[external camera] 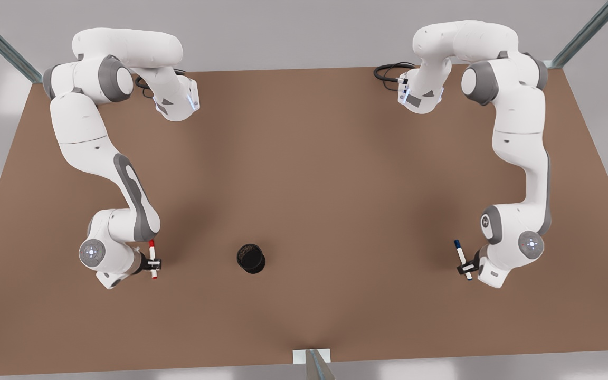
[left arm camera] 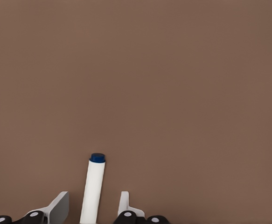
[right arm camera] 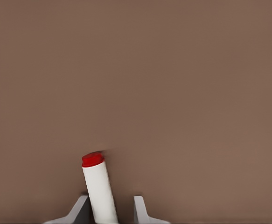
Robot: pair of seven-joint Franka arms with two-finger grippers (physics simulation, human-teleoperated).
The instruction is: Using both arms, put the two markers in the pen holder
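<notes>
Markers come first: 2 of them, each a thin, stiff white stick that looks light and smooth, so it could slip or swing if pinched near an end. A hold around the middle of the barrel seems safest, and that is roughly where both are taken now.

The red marker (external camera: 152, 258) sits in the right gripper (external camera: 154, 263) at the front view's left, red cap pointing away from the camera. In the right wrist view the red marker (right arm camera: 99, 187) stands between the 2 fingers (right arm camera: 80, 209), though contact there is hard to judge; the front view shows the jaws closed on its barrel.

The blue marker (external camera: 462, 259) is in the left gripper (external camera: 466, 268) at the front view's right. In the left wrist view the blue marker (left arm camera: 93, 189) lies between the fingers (left arm camera: 58, 207) with gaps visible on both sides, so I cannot tell whether the jaws actually clamp it.

1 holder (external camera: 251, 258), a short black cup, stands upright on the table (external camera: 304, 158) between the 2 arms, well apart from both markers. It holds nothing yet. Being shorter than a marker, it will likely leave each one leaning on the rim.
</notes>
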